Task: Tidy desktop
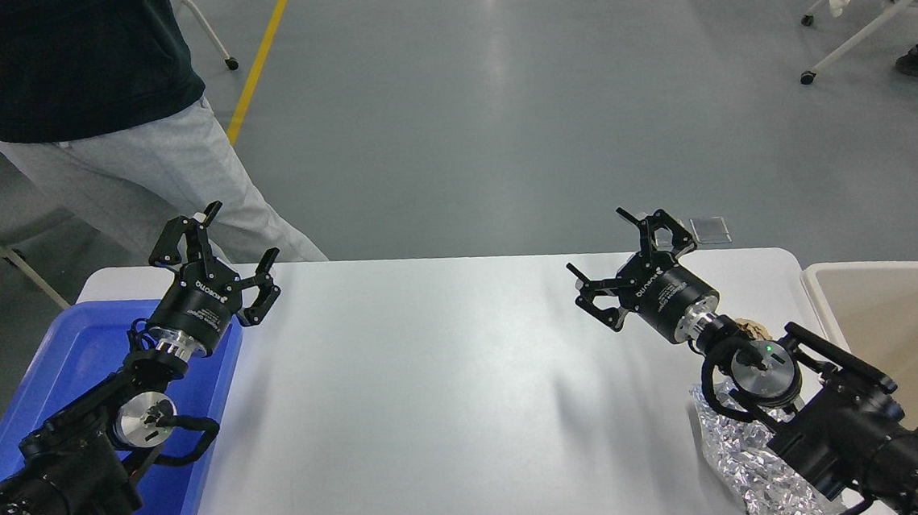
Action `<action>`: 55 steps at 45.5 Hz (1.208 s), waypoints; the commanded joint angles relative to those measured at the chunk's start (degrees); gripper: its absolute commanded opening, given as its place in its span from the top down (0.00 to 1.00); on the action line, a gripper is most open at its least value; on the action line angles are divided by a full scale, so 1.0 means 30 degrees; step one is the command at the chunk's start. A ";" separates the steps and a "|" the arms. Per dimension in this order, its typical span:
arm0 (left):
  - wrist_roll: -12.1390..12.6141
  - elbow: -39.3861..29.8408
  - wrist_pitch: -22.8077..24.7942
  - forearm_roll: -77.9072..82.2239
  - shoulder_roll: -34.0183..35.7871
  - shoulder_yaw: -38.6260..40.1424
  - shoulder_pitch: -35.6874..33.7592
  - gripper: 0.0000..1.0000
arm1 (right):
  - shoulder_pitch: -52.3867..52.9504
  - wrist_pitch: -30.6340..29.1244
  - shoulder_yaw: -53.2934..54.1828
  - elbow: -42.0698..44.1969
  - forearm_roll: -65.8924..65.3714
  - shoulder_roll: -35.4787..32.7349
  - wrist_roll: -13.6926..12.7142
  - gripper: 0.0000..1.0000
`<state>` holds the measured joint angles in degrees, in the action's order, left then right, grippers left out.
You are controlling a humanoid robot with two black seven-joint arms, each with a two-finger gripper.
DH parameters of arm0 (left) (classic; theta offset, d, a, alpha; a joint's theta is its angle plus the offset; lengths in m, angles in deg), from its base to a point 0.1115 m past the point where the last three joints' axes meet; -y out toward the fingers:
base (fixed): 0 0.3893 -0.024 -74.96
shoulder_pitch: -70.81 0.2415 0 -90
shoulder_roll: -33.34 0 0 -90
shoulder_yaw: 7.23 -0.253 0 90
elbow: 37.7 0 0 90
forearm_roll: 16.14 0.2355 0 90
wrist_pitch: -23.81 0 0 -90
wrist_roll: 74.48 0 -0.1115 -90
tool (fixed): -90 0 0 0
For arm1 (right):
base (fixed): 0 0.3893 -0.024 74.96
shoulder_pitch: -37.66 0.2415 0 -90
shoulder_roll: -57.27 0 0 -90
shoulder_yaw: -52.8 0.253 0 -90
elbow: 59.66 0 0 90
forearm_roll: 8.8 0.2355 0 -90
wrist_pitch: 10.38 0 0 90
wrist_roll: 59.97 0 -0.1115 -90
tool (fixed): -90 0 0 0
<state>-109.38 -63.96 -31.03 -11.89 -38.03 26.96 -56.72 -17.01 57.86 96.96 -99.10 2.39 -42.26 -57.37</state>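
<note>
The desktop (452,387) is a wide white tabletop with rounded corners filling the middle of the head view. My left gripper (216,250) hangs open above the table's far left corner, over the edge of the blue tray, with nothing between its fingers. My right gripper (616,250) stands open above the far right part of the table, holding nothing. Under my right arm lies a crumpled sheet of silver foil (753,471), and a small brown crumpled thing (751,326) peeks out behind the wrist, mostly hidden.
A blue plastic tray (56,383) sits on the table's left end under my left arm. A beige bin (899,315) stands at the right edge. A person (111,136) in grey trousers stands beyond the far left corner. A wheeled chair (886,9) stands far right.
</note>
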 commanded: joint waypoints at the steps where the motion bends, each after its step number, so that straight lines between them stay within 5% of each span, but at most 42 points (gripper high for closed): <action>1: 0.0000 -0.0007 0.0000 0.0019 0.0000 0.0000 0.0000 0.00 | -0.0001 -0.0012 0.0017 -0.0005 -0.0008 0.0190 0.0010 0.00; 55: 0.0000 -0.0007 0.0000 -0.0010 0.0000 0.0000 0.0000 0.00 | 0.1639 0.0192 -0.0656 -0.0942 -0.4431 -0.2182 -0.0195 0.00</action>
<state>-109.38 -63.98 -31.03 -11.93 -38.02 26.96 -56.72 -14.32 57.86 95.94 -99.59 -8.08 -45.91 -57.87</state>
